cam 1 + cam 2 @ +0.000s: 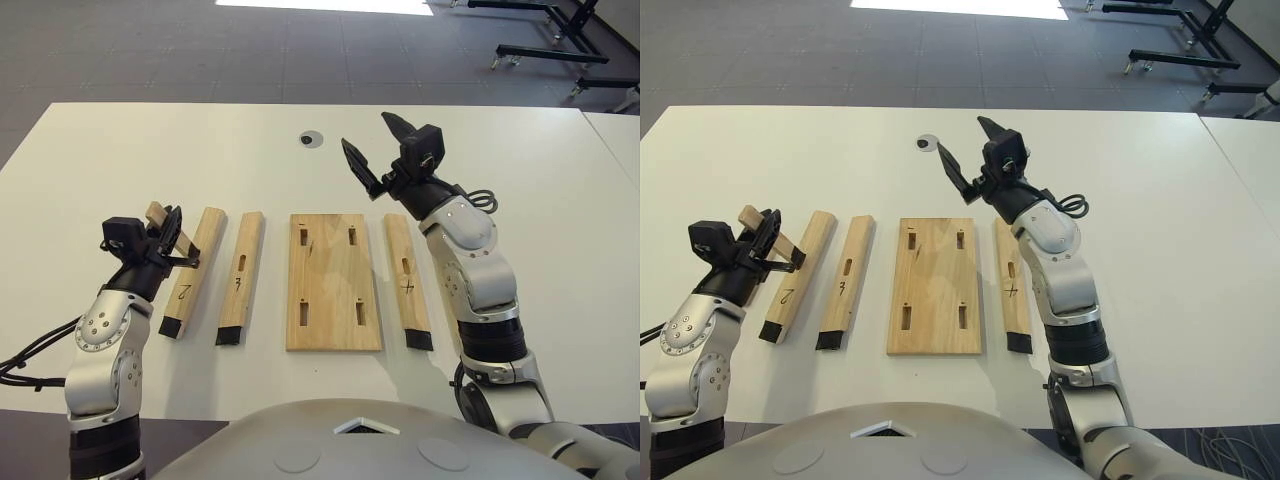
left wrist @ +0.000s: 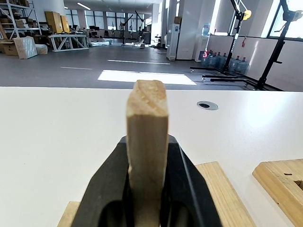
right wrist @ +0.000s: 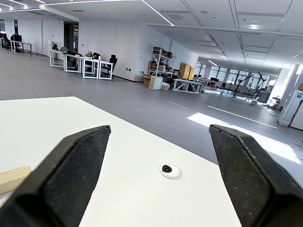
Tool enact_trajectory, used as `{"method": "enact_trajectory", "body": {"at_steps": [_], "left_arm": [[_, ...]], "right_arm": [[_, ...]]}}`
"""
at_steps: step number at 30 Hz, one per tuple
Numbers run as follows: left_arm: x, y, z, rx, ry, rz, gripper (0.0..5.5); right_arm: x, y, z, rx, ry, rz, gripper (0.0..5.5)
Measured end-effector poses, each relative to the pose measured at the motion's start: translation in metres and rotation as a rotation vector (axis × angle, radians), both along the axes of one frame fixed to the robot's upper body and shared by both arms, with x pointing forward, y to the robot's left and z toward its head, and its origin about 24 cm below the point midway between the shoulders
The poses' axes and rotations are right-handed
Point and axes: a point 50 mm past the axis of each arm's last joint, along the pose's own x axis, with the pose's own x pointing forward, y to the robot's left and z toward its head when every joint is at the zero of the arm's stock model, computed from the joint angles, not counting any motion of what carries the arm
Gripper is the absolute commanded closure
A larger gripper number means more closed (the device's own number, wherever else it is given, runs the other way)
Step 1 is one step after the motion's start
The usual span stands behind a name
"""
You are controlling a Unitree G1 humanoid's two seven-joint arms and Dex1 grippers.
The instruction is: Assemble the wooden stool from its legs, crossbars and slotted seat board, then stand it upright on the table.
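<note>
**The left claw holds a stick and the right claw waits wide open.**

The seat board (image 1: pixel 333 282) lies flat on the table (image 1: pixel 560 200) with its slots facing up. Far to its left, the left claw (image 1: pixel 172 232) is squeezed tight on an upright leg (image 2: pixel 147 123), probably to push it into a slot. The outer leg (image 1: pixel 190 272) and inner leg (image 1: pixel 241 277) lie between that leg and the seat board, so they are in the way. The third leg (image 1: pixel 408 282) lies just right of the seat board. The right claw (image 1: pixel 365 130) is spread wide and holds nothing, up past the seat board's far end, near a small round hole (image 1: pixel 311 139).
</note>
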Motion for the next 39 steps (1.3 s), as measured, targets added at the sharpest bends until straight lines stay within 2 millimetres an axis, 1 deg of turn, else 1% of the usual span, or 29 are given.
{"method": "enact_trajectory", "body": {"at_steps": [8, 16, 24, 31, 35, 39], "left_arm": [[0.004, -0.001, 0.002, -0.003, -0.010, -0.006, 5.11], [0.001, 0.000, 0.000, 0.000, 0.006, -0.001, 5.11], [0.001, -0.005, -0.002, 0.035, 0.006, -0.003, 5.11], [-0.002, -0.003, -0.003, 0.051, 0.012, 0.012, 5.11], [-0.007, -0.004, -0.004, 0.044, 0.013, 0.045, 5.11], [-0.012, -0.007, -0.009, 0.035, 0.044, 0.079, 5.11]], "right_arm": [[0.000, 0.000, 0.000, 0.003, 0.000, -0.004, 1.66], [0.000, -0.001, 0.000, 0.004, -0.002, -0.013, 1.66], [0.000, -0.002, 0.000, 0.002, -0.002, -0.024, 1.66], [0.001, -0.004, 0.000, -0.011, -0.005, -0.032, 1.66], [0.001, -0.004, 0.000, -0.020, -0.008, -0.044, 1.66], [0.001, -0.004, 0.000, -0.018, -0.010, -0.047, 1.66]]}}
